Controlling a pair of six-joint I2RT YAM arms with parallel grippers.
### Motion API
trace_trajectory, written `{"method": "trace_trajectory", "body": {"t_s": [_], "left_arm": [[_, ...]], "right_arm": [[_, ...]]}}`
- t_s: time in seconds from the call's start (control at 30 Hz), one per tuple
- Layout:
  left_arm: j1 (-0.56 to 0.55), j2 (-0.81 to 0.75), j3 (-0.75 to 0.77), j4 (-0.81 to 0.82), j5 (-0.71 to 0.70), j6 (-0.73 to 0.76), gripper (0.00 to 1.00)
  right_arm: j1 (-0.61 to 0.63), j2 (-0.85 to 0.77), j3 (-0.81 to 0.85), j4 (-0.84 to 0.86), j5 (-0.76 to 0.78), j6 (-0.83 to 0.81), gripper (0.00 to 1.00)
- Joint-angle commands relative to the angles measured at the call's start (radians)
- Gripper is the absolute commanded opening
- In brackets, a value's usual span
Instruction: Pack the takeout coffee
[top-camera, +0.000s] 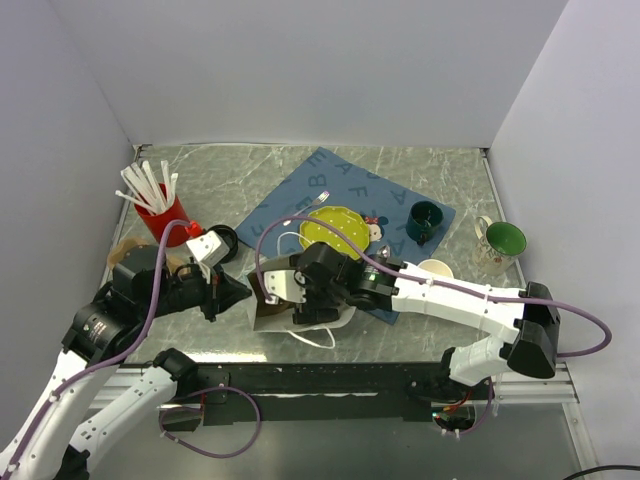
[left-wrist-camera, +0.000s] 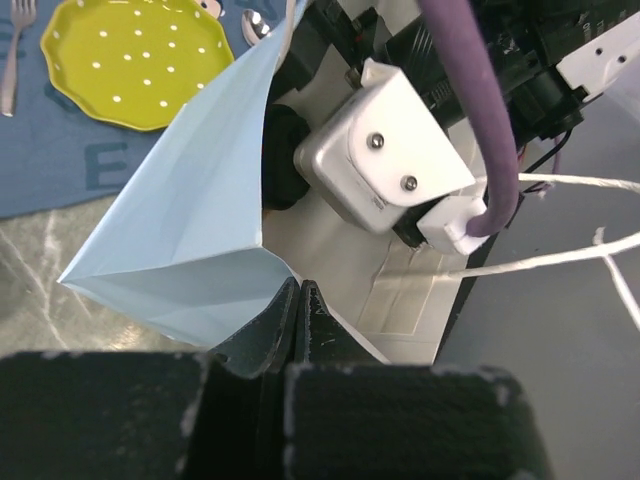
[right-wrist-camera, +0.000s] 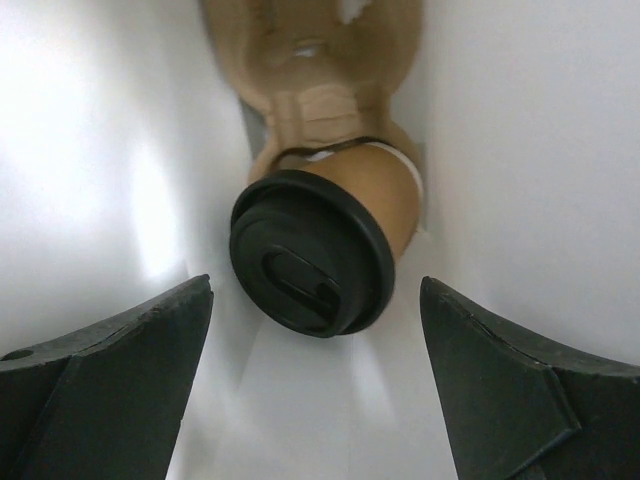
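from above: the white paper bag (top-camera: 272, 318) stands upright by the near edge of the counter (top-camera: 420, 165). the right arm (top-camera: 440, 295) reaches into its mouth, and the coffee is hidden from here.

left wrist view: the left jaws are closed tight on the bag's edge, holding the mouth open.

right wrist view: the takeout coffee (right-wrist-camera: 375, 195) is deep inside the bag. it leans with its black lid (right-wrist-camera: 310, 265) facing the right jaws. the cup's length runs away from them, toward a brown cardboard holder (right-wrist-camera: 310, 90). the right jaws are wide open, one on each side, touching nothing. the right arm is much the nearer one.
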Motion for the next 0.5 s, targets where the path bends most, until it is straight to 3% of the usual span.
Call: {"method": "trace_trajectory", "body": {"t_s": [0.0,0.47], "left_arm": [[0.000,-0.012,0.020,0.058,-0.004,0.088,0.01],[0.000,-0.009,0.019,0.055,0.036,0.114,0.01]], "right_arm": [[0.015,-0.033,-0.032,0.035,-0.015,-0.023,0.92],[0.018,0.029,-0.007,0.026,-0.047,-0.078,0.95]]}}
